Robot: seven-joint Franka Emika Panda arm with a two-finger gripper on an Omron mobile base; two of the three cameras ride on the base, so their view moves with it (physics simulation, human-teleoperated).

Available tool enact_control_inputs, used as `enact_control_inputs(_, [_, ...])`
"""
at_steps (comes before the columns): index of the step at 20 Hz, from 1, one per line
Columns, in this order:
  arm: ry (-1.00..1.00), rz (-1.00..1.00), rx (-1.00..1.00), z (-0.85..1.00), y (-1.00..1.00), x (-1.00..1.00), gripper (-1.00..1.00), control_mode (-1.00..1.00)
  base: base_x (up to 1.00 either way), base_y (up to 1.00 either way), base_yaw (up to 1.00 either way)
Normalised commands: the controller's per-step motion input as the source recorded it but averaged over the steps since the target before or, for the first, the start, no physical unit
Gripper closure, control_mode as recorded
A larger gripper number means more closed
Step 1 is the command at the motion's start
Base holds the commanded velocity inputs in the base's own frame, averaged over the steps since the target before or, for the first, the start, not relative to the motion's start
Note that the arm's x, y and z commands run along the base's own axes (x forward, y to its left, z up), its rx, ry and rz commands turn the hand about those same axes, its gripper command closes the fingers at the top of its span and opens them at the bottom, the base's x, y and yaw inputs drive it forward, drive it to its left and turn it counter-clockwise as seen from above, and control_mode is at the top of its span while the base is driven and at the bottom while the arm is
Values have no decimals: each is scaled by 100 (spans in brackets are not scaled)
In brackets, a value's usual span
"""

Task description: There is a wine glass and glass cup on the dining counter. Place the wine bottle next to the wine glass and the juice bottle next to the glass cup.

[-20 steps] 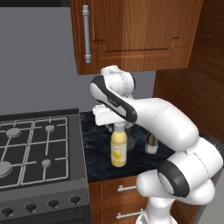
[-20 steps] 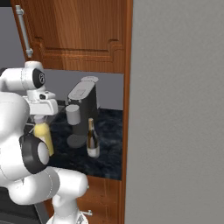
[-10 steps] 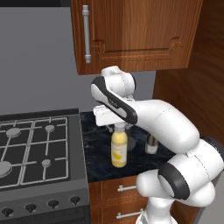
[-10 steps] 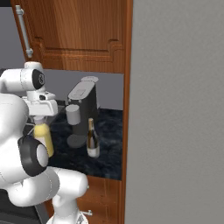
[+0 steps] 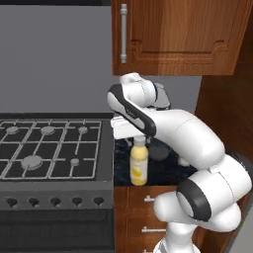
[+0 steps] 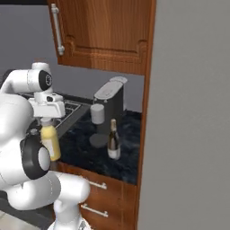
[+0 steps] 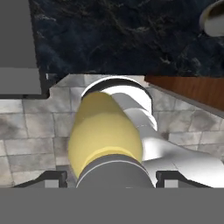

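Note:
My gripper [image 5: 139, 136] [image 6: 47, 120] is shut on the whitish cap of the juice bottle [image 5: 139, 166] [image 6: 50, 142], a small rounded bottle of pale yellow liquid that hangs upright beneath it. In the hand view the juice bottle [image 7: 105, 129] hangs past the front edge of the small black counter [image 7: 131, 39], over the tiled floor, with a dark fingertip [image 7: 51, 176] on each side of its cap. The wine bottle [image 6: 113, 140], slim and dark with a pale label, stands on that counter right of the gripper. The dining counter, wine glass and glass cup are out of view.
A gas stove [image 5: 49, 148] adjoins the small counter on the left. A grey coffee machine [image 6: 111, 101] with a pale cup [image 6: 97, 113] on it stands behind the wine bottle. Wooden cabinets [image 5: 178, 34] hang overhead, and a tall grey panel [image 6: 188, 112] closes the right side.
The whole picture has shifted to the right in both base views, so the camera has moved. The juice bottle stays in the gripper and now hangs nearer the counter's stove-side front corner.

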Motion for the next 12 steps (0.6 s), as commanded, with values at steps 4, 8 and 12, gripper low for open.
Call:
enact_control_inputs(4, [0,0,0,0,0,0,100,100,-21,15,89])
enact_control_inputs(8, [0,0,0,0,0,0,100,100,-7,0,100])
enact_control_inputs(12, [0,0,0,0,0,0,100,100,-5,0,100])
